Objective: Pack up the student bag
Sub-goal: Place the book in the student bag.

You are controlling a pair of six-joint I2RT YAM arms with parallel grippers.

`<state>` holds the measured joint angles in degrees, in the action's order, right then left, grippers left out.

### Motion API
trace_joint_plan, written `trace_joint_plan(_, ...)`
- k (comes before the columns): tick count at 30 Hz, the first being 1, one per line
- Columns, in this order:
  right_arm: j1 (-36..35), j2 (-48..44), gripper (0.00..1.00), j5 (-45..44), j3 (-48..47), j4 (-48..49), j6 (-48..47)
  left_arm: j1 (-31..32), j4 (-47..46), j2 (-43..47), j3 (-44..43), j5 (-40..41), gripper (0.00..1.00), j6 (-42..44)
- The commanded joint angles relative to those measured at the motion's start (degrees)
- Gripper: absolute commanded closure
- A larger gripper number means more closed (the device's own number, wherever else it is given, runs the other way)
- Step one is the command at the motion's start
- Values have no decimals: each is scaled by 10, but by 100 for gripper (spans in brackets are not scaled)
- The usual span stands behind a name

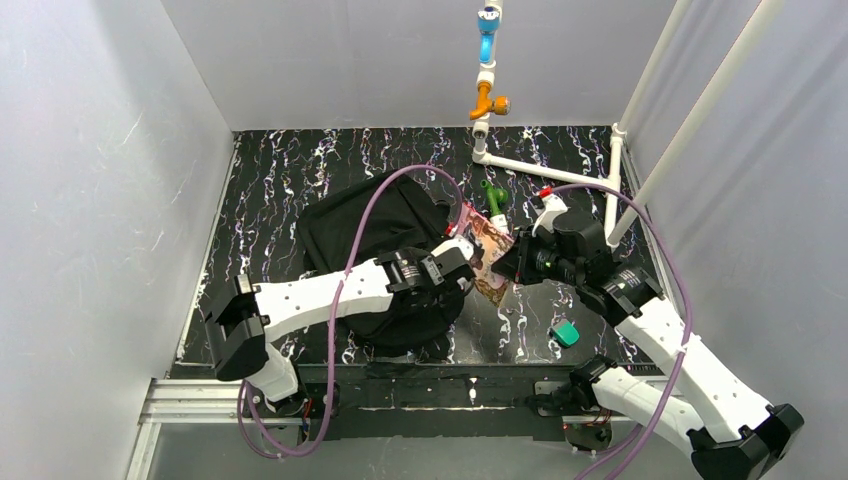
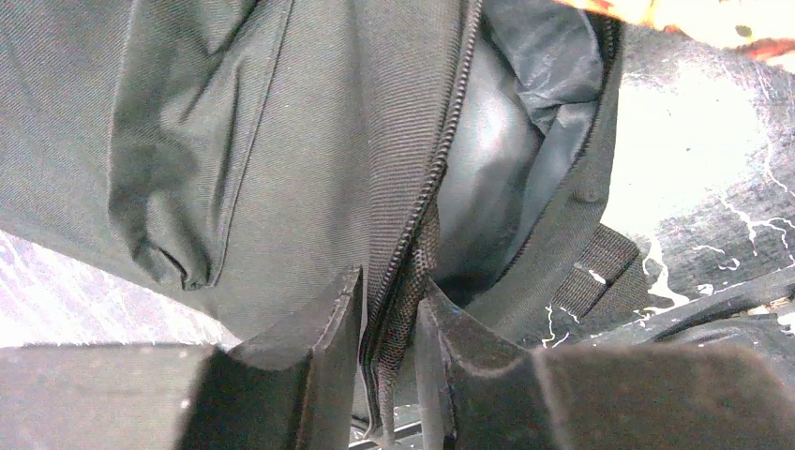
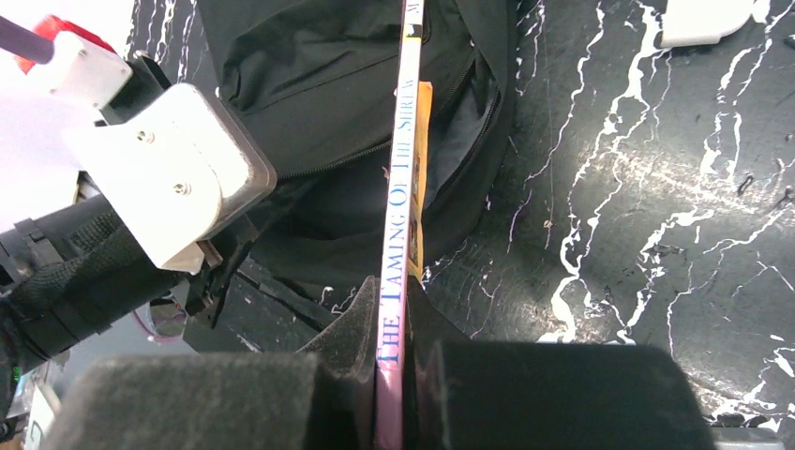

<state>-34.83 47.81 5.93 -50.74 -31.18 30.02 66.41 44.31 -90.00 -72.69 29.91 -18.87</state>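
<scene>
**Black marbled bench (image 1: 280,180) inside grey walls (image 1: 110,200), both claws at the bag's mouth**

The bench fills the floor of a plain grey booth, its dark top streaked with white veins. Nearest the camera, the two white arms rise from their bases at the front edge, each trailing a purple cable (image 1: 350,250). A small green block (image 1: 566,333) lies on the bench just beside the right forearm.

Farther in, the student bag (image 1: 370,225) lies slumped on the bench left of centre, partly under the left forearm, with its open mouth turned toward the right. The left claw (image 2: 389,309) is closed on the bag's zipper edge (image 2: 412,225). In the left wrist view its dark fingers (image 2: 319,356) stand on either side of the band of fabric and teeth, and the grey lining shows just past them.

The right claw (image 3: 392,319) grips a thin book (image 3: 403,187) by its spine, which reads "The Taming of the Shrew". The book stands on edge between the pads. Its far end reaches over the bag's open mouth, and whether it is already inside I cannot tell.

At the back, a white pipe frame (image 1: 540,170) runs along the bench's far right corner, with a green object (image 1: 492,197) near it. An orange valve (image 1: 488,103) and a blue fitting (image 1: 487,25) sit on the upright pipe against the rear wall
</scene>
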Motion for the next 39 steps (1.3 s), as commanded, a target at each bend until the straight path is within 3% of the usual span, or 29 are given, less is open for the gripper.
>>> trace_joint_plan(1,1,3,99,39,-4,30,-8,-6,17,20,0,18,74,18)
trace_joint_plan(4,1,-2,99,36,-9,18,-10,-7,15,16,4,1,70,14)
trace_joint_plan(5,1,-3,99,35,-11,13,-11,-7,15,13,6,1,72,13)
trace_joint_plan(9,1,-13,99,4,-31,-24,-16,-9,26,6,0,25,98,10)
trace_joint_plan(13,0,-2,99,-116,-122,-165,-63,-9,42,22,-35,85,100,10)
trace_joint_plan(15,0,-5,99,-121,-142,-198,-71,-10,41,39,-51,116,100,10)
trace_joint_plan(21,0,8,99,85,-86,-142,-42,-10,3,66,-98,189,100,38)
trace_joint_plan(26,0,1,99,144,-61,-82,7,-11,-11,55,-144,234,100,62)
trace_joint_plan(31,0,42,99,195,-42,-101,-12,-17,6,42,-183,222,100,51)
trace_joint_plan(33,0,48,99,245,-15,-51,19,-17,4,43,-189,202,100,45)
trace_joint_plan(36,0,46,99,317,42,105,115,-18,-8,44,-193,154,100,50)
trace_joint_plan(39,-1,55,99,299,71,197,191,-18,-11,43,-201,113,100,52)
